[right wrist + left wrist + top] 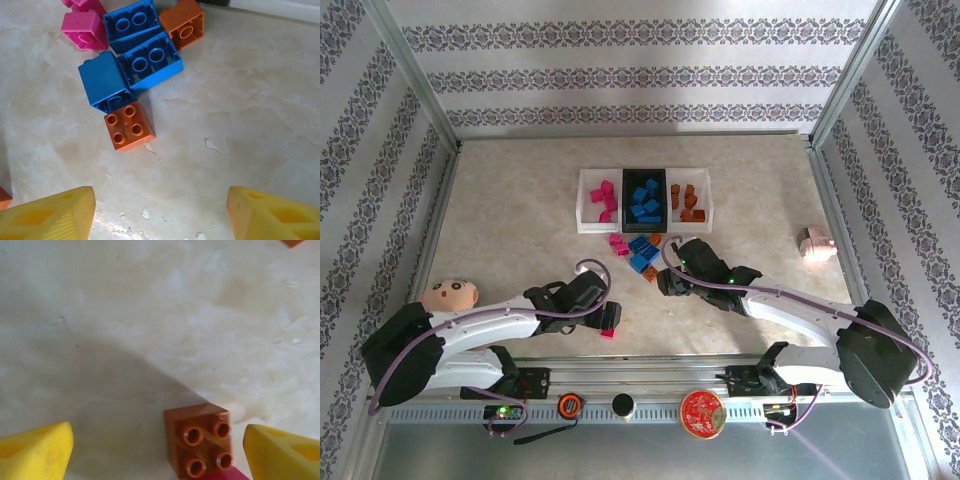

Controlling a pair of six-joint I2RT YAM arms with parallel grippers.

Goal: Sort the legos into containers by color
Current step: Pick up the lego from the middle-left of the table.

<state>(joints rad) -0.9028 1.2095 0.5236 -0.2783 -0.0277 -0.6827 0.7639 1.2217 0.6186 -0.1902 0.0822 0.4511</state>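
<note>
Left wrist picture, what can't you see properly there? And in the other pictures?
Left wrist view: the pink lego by the orange lego is cut off by the bottom edge.
Same view: an orange piece, cut off at the top edge.
Right wrist view: an orange sliver, cut off at the left edge.
Top view: the blue legos in the black tray are too small to count.

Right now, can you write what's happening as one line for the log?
left gripper: open over orange-brown brick | right gripper: open, short of loose brick pile | trays: partly filled by color
</note>
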